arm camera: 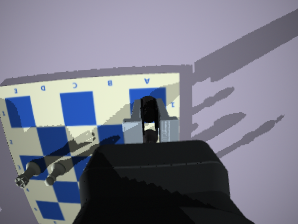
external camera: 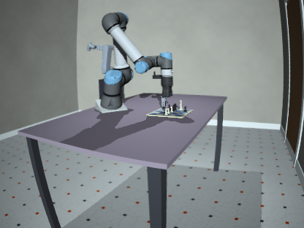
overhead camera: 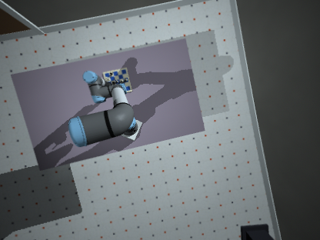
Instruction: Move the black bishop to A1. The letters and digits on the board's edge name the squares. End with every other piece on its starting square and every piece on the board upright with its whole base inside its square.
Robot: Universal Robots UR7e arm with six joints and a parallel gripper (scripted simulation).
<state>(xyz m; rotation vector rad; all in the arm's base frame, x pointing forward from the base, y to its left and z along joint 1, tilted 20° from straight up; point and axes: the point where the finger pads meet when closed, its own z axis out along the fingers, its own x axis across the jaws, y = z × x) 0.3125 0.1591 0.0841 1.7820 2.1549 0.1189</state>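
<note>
1. Purple table (external camera: 109, 135) takes up most of the exterior view, dark legs, standing on a grey speckled floor (external camera: 226, 197) with red and black dots.
2. Grey arm (external camera: 126, 45) with blue joint caps sits on a pale base plate (external camera: 98, 107) at the far end of the table, folded up high and then reaching down over the board. From the top view the big elbow (overhead camera: 101, 127) blocks a good chunk of the table.
3. Blue-and-cream board (external camera: 170, 113) lies flat on the table, near the edge away from the base. The wrist view shows the letters A to E on its border, with a digit by the corner too blurry to read.
4. Gripper (external camera: 163, 101) points straight down, low over the board's near-base edge. It's clenched on something dark: that's the bishop (arm camera: 149, 111), pinched between the fingers. In the wrist view it hangs over the blue corner square by the letter A, but I can't tell if its base is touching the board.
5. Other pieces (external camera: 172, 108) stand bunched in the board's middle, a few white and a few black, all upright as far as I can see. In the wrist view 2 white ones (arm camera: 40, 175) show at the left edge.
</note>
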